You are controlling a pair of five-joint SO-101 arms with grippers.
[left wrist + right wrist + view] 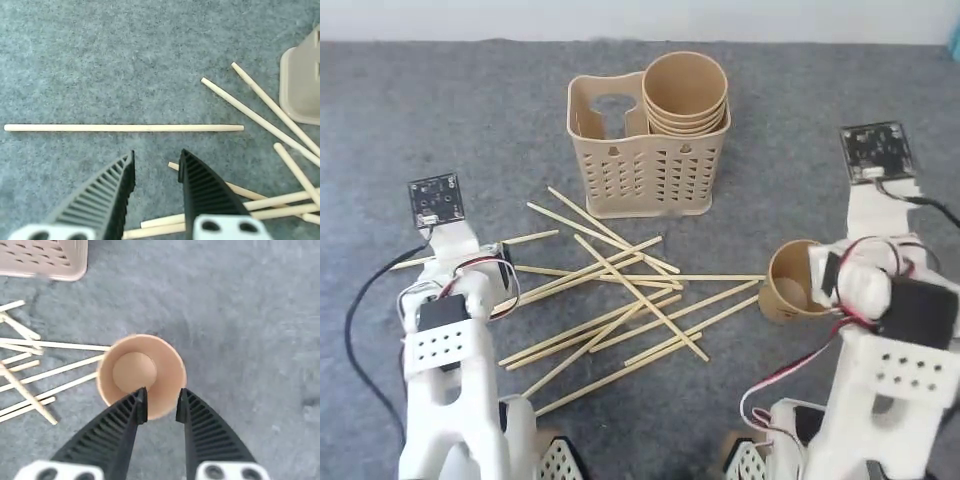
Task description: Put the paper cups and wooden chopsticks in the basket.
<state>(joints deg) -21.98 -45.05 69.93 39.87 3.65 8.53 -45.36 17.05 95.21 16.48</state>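
Chopsticks (620, 290) scattered on the bench (440, 110) in front of the basket (645, 160) — a loose fan. Most long axes slanting up toward the basket's front wall, two or three nearly parallel to it, several crossed over one another.

One chopstick (125, 128) apart from the heap, off the basket's left front corner. Roughly parallel to that front wall, lying straight across ahead of the left tool (156, 170). Left tool hovering above the bench, jaws apart, nothing between them, ends of other sticks just beneath.

Stack of paper cups (685, 90) upright in the basket's right-hand compartment, mouths up, rims well above the wall.

Loose paper cup (790, 283) in front of the basket and off to its right, upright on its base, mouth up. Stick ends just beside the cup on the heap's side. Right tool at the cup's near rim, jaws a little apart, one tip over the inside of the mouth and the other over the rim — contact with the paper impossible to judge.

Open bench to the left of the basket and behind it, and again to the right of the loose cup.

From the right wrist view: the cup's round inner bottom and a lower corner of the basket. From the high view: the basket's left compartment, open at the top, with a handle cut-out in its wall.
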